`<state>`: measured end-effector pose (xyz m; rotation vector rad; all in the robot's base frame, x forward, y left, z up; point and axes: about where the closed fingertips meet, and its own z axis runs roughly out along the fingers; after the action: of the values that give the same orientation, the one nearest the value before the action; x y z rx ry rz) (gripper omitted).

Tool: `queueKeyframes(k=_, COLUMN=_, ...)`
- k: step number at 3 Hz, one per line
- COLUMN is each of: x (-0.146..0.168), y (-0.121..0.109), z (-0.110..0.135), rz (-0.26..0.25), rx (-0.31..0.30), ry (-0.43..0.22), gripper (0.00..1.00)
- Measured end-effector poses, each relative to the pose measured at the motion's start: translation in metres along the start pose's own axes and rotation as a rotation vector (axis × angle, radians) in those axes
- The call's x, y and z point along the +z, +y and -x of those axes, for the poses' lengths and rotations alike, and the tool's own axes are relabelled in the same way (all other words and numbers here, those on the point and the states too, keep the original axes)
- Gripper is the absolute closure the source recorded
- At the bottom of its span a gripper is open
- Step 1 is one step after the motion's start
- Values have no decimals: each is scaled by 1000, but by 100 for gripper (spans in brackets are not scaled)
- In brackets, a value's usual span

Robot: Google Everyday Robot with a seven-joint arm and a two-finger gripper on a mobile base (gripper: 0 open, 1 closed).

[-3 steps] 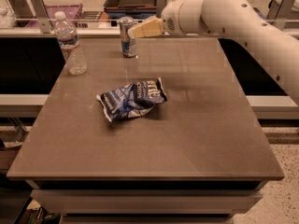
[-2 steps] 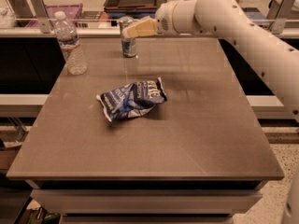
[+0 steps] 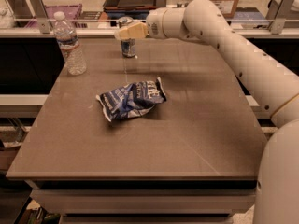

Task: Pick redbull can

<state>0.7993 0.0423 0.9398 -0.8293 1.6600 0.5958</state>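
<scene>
warm light | soft blur | jaws at redbull can [image 3: 128,48], perhaps shadowed

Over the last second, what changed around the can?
The gripper moved left and now overlaps the upper part of the redbull can. It has not taken hold. The can, the water bottle and the snack bag stayed where they were.

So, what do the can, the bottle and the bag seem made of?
Redbull can: likely metal, silver-blue sheen. Water bottle: clear plastic, see-through wall. Snack bag: probably glossy plastic film, crumpled. The gripper is at the can's upper part.
</scene>
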Motion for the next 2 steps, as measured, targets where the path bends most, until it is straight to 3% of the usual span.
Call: queueKeyframes(k=2, x=35, y=13, z=-11, rz=64, rx=29, ry=-10, gripper=0)
